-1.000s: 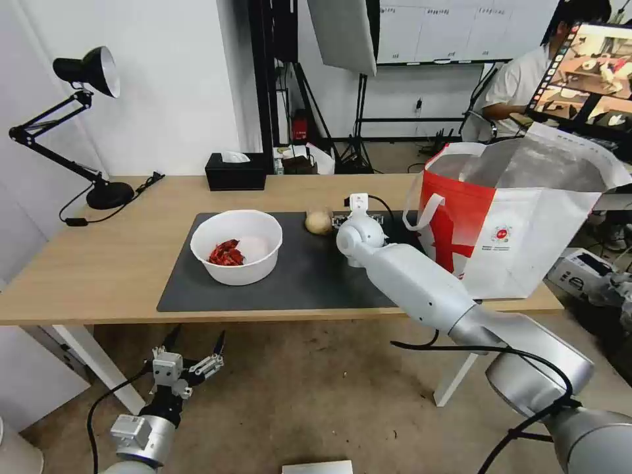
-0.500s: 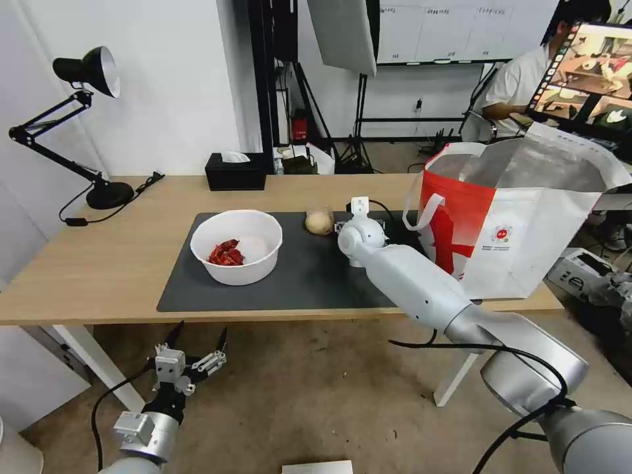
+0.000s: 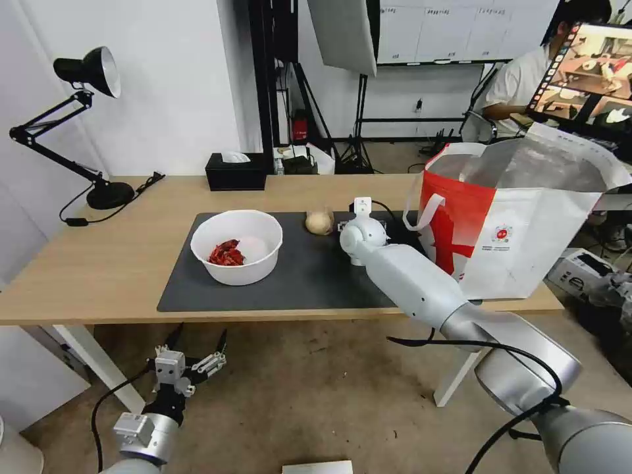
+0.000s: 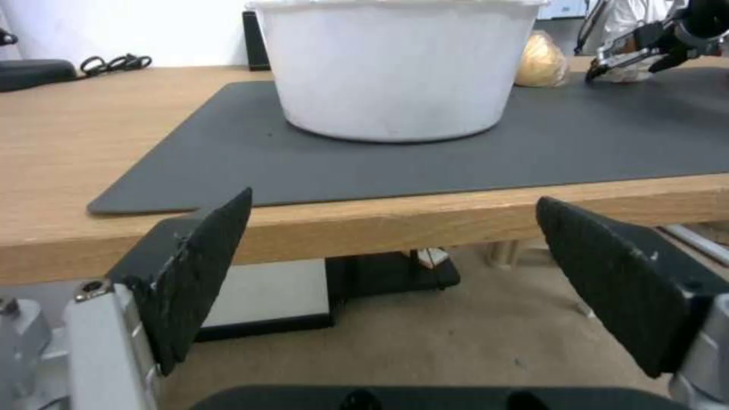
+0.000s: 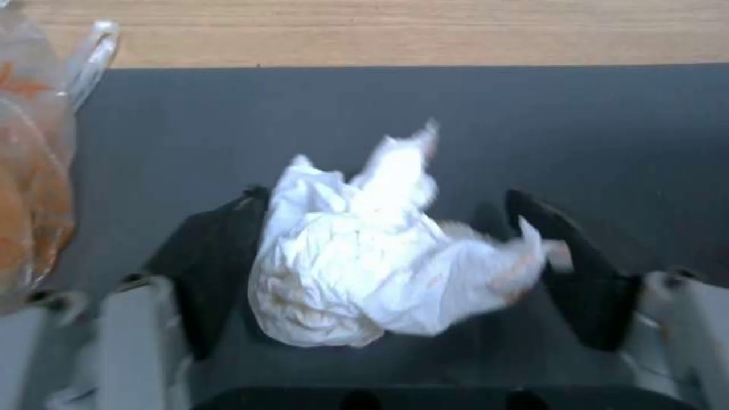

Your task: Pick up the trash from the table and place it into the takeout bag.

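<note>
The long light-wood counter carries a large dark grey rectangular mat. At its right end stands the big boxy white takeout bag with its red side panel and foil lining, mouth open. On the mat's left part sits the white round plastic bowl holding red scraps, and behind the mat's middle a small clear plastic bag of yellowish stuff.

The right end effector is low over the mat beside the bag, its fingers spread to either side of the crumpled white tissue, one pad touching it, the other just apart; nothing is gripped yet. To do this well, I judge it should close squarely on the thick middle of the wad, not its loose flaps, before lifting.

The left end effector hangs below the counter's front edge, wide open and empty.
</note>
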Robot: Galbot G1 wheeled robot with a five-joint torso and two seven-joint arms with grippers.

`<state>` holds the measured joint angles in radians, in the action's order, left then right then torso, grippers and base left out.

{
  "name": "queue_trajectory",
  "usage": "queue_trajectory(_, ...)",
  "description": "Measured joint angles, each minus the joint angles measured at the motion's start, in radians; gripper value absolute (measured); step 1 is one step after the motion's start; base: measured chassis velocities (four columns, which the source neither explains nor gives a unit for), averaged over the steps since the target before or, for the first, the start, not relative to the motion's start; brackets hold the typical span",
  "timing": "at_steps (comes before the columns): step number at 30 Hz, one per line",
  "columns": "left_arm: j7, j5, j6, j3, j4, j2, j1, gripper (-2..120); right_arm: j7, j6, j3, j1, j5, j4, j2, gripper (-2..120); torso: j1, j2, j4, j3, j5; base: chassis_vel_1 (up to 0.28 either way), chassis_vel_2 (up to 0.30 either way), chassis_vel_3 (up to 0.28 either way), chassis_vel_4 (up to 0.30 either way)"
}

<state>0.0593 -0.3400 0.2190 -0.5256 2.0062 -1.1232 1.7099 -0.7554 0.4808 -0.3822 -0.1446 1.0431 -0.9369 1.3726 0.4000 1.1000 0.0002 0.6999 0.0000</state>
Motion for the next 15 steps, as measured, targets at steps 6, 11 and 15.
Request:
queue_trajectory(6, 0.000, 0.004, 0.001, 0.007, 0.000, -0.005, 0.006, 100, -0.003, -0.014, 0.001, -0.010, -0.001, -0.019, -0.012, 62, 0.000, 0.000, 0.0000, 0.000, 0.0000, 0.000, 0.000, 0.000, 0.000)
queue_trajectory(11, 0.000, 0.006, 0.002, 0.011, 0.000, -0.006, 0.006, 100, -0.013, -0.017, -0.001, -0.027, -0.002, -0.062, -0.033, 43, 0.000, 0.000, -0.0004, 0.000, 0.0000, 0.000, 0.000, 0.000, 0.000)
queue_trajectory(15, 0.000, 0.006, 0.002, 0.013, 0.000, -0.006, 0.006, 100, -0.023, -0.020, -0.001, -0.037, 0.000, -0.085, -0.043, 32, 0.000, 0.000, -0.0003, 0.000, 0.0000, 0.000, 0.000, 0.000, 0.000)
